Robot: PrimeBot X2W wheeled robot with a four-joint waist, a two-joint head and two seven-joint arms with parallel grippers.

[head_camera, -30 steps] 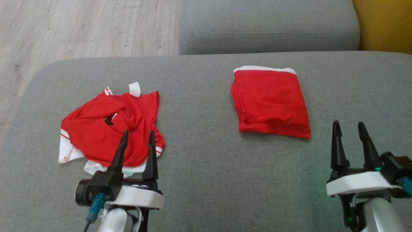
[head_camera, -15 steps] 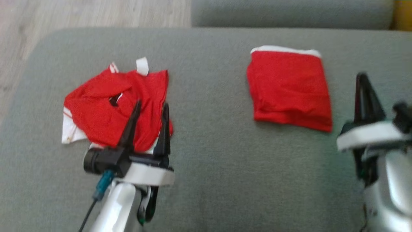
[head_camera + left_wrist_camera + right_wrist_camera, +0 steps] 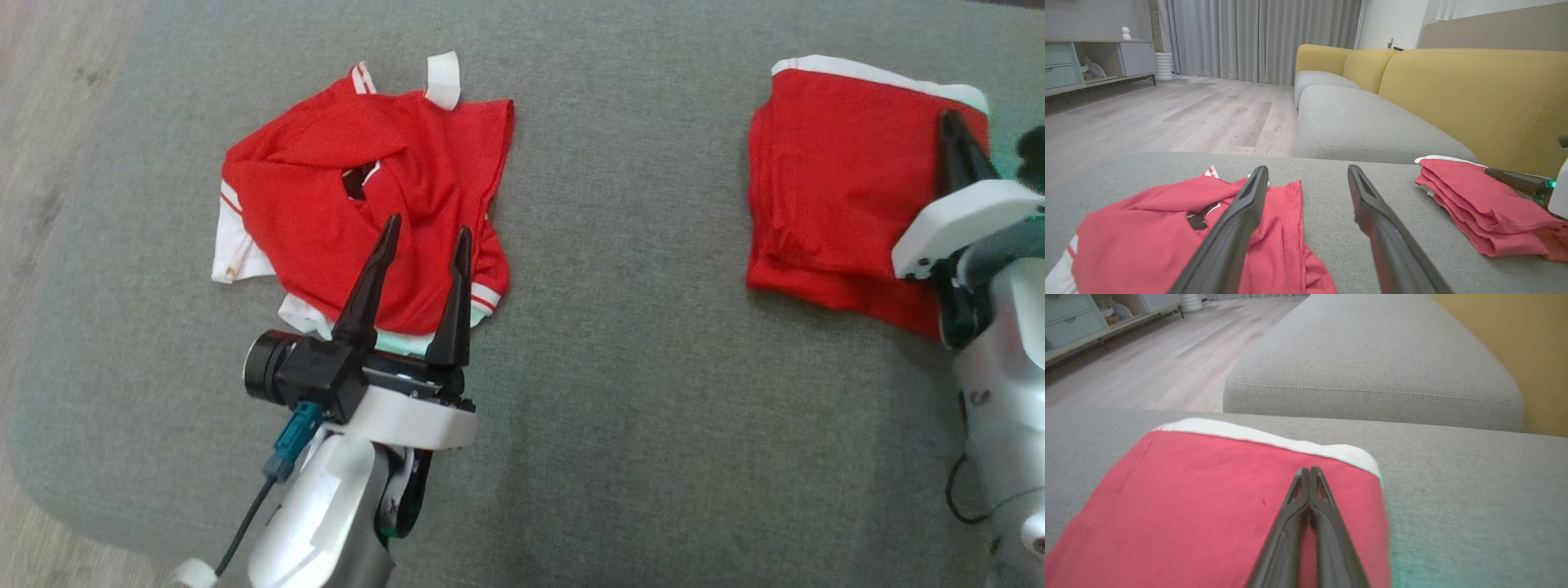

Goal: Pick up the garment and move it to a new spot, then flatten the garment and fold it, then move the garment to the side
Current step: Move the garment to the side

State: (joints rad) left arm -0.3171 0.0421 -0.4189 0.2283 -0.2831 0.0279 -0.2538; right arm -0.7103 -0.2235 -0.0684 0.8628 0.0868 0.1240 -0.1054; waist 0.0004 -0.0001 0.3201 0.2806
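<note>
The left gripper point(image 3: 429, 225) hung spread above the garment point(image 3: 326, 180). The right gripper point(image 3: 949, 122) — pinched together — overhung the folded cloth point(image 3: 833, 155).

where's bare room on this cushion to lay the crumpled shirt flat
The widest bare patch is the cushion strip between the crumpled shirt and the folded garment, reaching the near edge. Crowded: left side by the left pincer, right side by the right pincer.
</note>
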